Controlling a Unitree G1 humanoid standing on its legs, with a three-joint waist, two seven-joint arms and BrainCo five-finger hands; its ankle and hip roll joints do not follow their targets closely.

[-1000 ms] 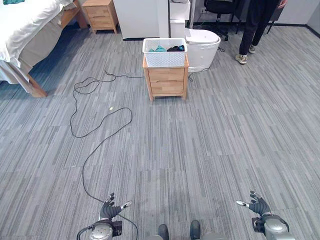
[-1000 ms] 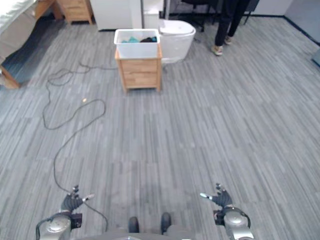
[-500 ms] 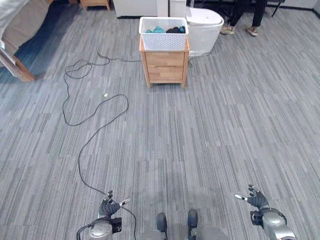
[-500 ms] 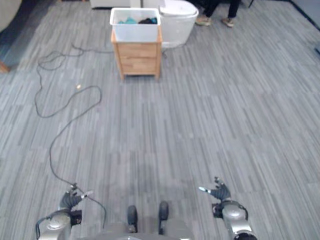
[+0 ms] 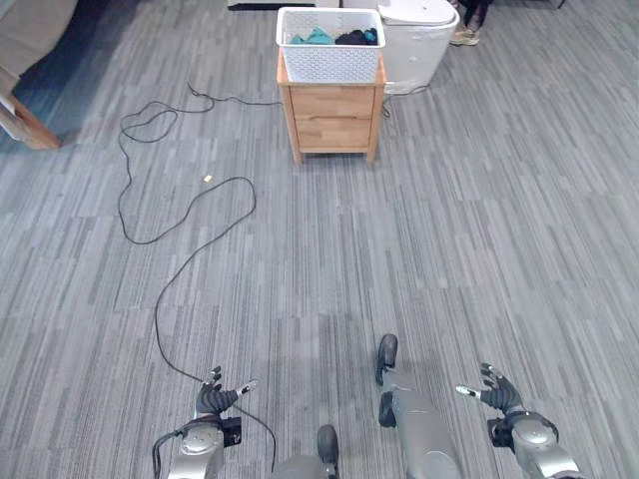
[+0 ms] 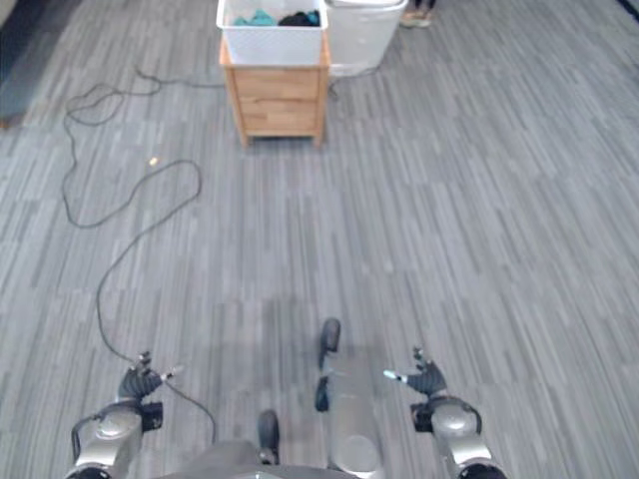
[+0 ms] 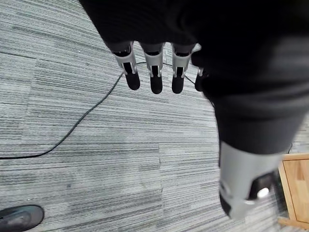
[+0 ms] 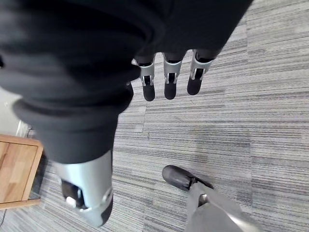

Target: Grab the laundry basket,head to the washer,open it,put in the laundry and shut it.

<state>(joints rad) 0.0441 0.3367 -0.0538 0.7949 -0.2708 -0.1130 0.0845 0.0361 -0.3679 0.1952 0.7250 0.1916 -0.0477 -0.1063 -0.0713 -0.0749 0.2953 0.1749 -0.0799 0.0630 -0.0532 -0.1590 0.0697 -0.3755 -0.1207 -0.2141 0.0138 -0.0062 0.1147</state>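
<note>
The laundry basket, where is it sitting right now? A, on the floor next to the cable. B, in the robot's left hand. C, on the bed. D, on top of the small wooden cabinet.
D: the white laundry basket rests on top of the small wooden cabinet far ahead, while the left hand and right hand hang open and empty well above the floor.

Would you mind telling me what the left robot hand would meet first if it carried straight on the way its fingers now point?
Probably just the grey floor: the left robot hand hangs open, its fingers angled down at striped carpet, though depth is uncertain.
</note>
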